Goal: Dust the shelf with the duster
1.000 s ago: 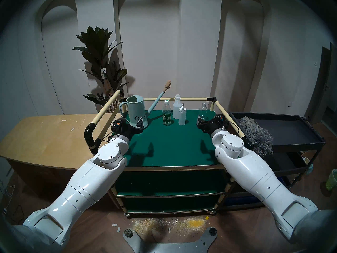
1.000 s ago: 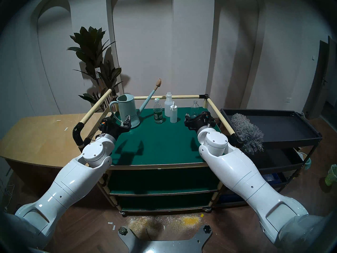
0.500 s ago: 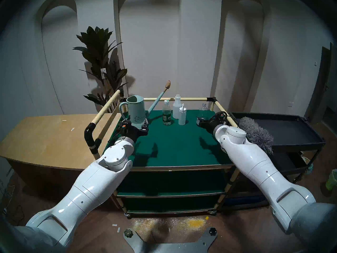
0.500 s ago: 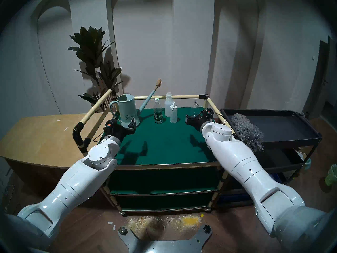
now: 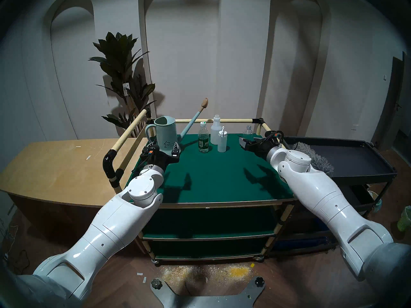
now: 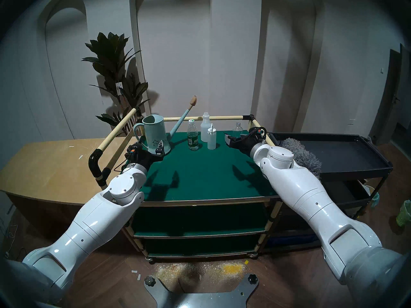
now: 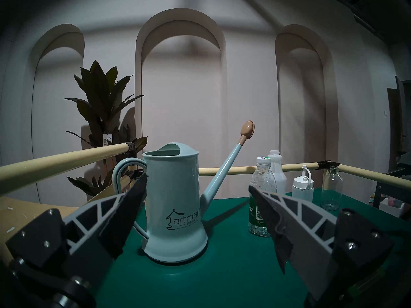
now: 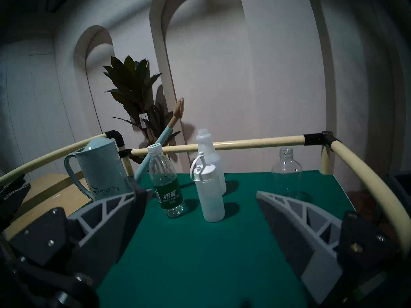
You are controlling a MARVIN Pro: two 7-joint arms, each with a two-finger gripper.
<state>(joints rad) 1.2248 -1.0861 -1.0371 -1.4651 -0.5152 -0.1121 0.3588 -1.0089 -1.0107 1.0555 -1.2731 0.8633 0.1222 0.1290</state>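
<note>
The shelf (image 5: 218, 176) is the dark-green top board of the railed cart; it also shows in the head right view (image 6: 204, 176). The grey fluffy duster (image 5: 320, 159) (image 6: 305, 155) lies on the black tray cart to the right of the shelf, its near end hidden behind my right arm. My right gripper (image 5: 246, 141) is open and empty over the shelf's back right, left of the duster and inside the rail (image 8: 195, 187). My left gripper (image 5: 164, 149) is open and empty, its fingers either side of a pale-blue watering can (image 7: 173, 203), apart from it (image 7: 198, 183).
A green-label water bottle (image 5: 203, 140), a white bottle (image 5: 215, 132), a white squeeze bottle (image 5: 222, 142) and a clear bottle (image 5: 248, 132) stand at the shelf's back. Cream rails (image 5: 235, 120) edge the shelf. The black tray cart (image 5: 360, 160) is right, a wooden tabletop (image 5: 55, 167) left.
My right arm has swung right and farther back, toward the right rail, now covering more of the duster. My left gripper has barely moved, still at the watering can.
</note>
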